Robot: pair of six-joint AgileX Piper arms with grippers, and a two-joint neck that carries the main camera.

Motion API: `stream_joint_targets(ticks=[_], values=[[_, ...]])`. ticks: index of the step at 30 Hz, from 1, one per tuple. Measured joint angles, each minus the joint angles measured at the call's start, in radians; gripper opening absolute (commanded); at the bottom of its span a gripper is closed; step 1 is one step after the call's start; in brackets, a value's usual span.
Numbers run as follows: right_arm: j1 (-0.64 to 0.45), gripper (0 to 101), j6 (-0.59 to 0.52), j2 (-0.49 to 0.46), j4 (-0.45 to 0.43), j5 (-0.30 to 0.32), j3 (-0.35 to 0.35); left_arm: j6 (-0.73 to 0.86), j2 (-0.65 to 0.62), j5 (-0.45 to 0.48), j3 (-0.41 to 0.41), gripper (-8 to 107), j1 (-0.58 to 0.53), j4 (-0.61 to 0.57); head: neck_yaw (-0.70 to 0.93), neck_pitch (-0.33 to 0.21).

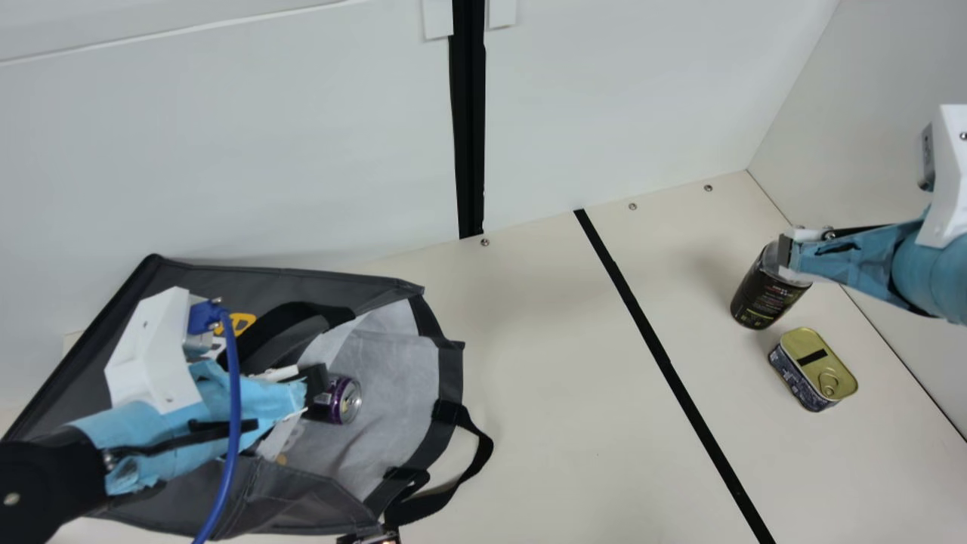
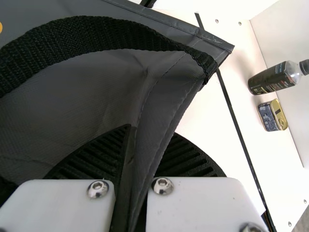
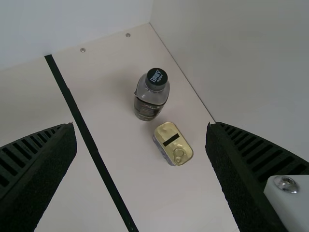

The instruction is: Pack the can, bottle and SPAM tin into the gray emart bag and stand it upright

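Note:
The gray emart bag lies on its side at the left, its mouth facing right. My left gripper is at the bag's mouth beside the purple can, which lies on the pale lining. In the left wrist view, my left gripper is shut on a fold of the gray emart bag. My right gripper is over the dark bottle, hiding its top. In the right wrist view, my right gripper stands open, with the upright bottle and SPAM tin farther below.
A black strap handle loops out from the bag mouth onto the table. One black tape line crosses between bag and bottle. White walls stand behind and at the right, close to bottle and tin.

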Motion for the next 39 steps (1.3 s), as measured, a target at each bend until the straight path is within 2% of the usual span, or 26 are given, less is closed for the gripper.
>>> stream_joint_targets(ticks=[25, 39], values=[[-0.088, 95, -0.064, 0.192, 0.072, -0.001, -0.123, 0.0, 0.0, 0.0, 0.0, -8, 0.0, 0.0, 0.0, 0.0], [-0.168, 95, -0.146, 0.313, 0.146, -0.001, -0.194, 0.0, 0.0, 0.0, 0.0, -8, 0.0, 0.0, 0.0, 0.0]])
